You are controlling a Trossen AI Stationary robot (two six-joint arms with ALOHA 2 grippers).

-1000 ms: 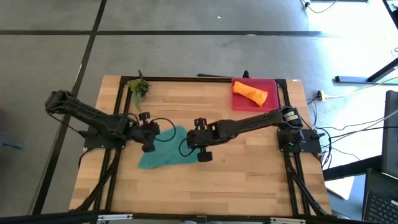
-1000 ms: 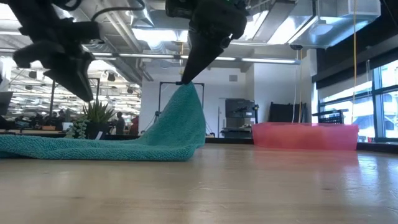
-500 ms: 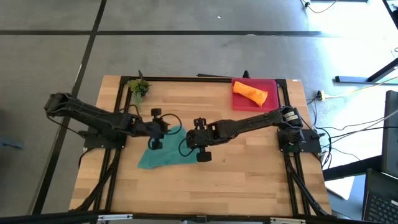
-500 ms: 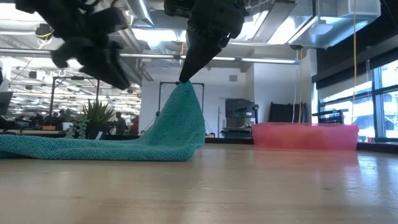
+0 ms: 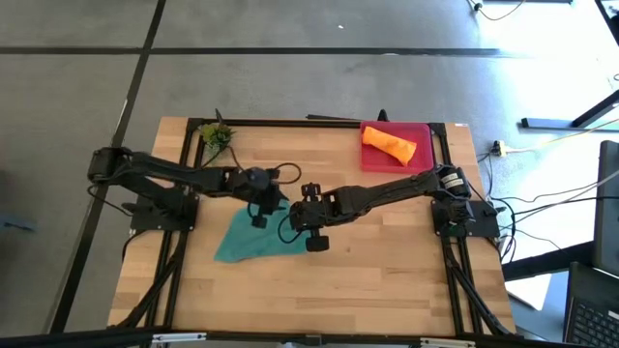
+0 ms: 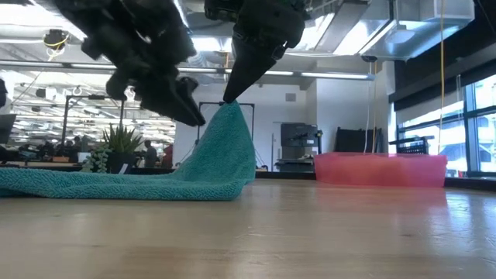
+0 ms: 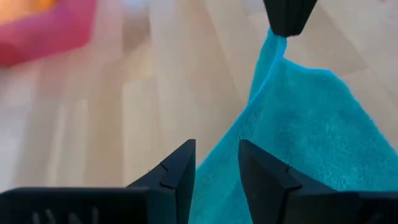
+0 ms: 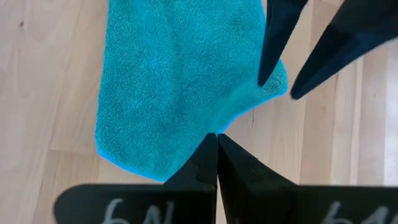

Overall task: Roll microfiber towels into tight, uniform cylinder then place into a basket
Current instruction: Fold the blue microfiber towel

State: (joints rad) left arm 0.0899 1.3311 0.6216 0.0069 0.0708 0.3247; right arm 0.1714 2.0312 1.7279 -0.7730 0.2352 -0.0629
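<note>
Since the earlier frame, left gripper (image 5: 259,205) has travelled across the teal microfiber towel (image 5: 250,234) toward its lifted corner, fingers (image 7: 180,171) slightly parted, holding nothing. Right gripper (image 8: 217,142) pinches that corner shut, towel tented above the wooden table (image 5: 387,271). Beyond the towel, the rolled orange towel (image 5: 389,145) lies inside the pink-red plastic basket (image 5: 423,130).
</note>
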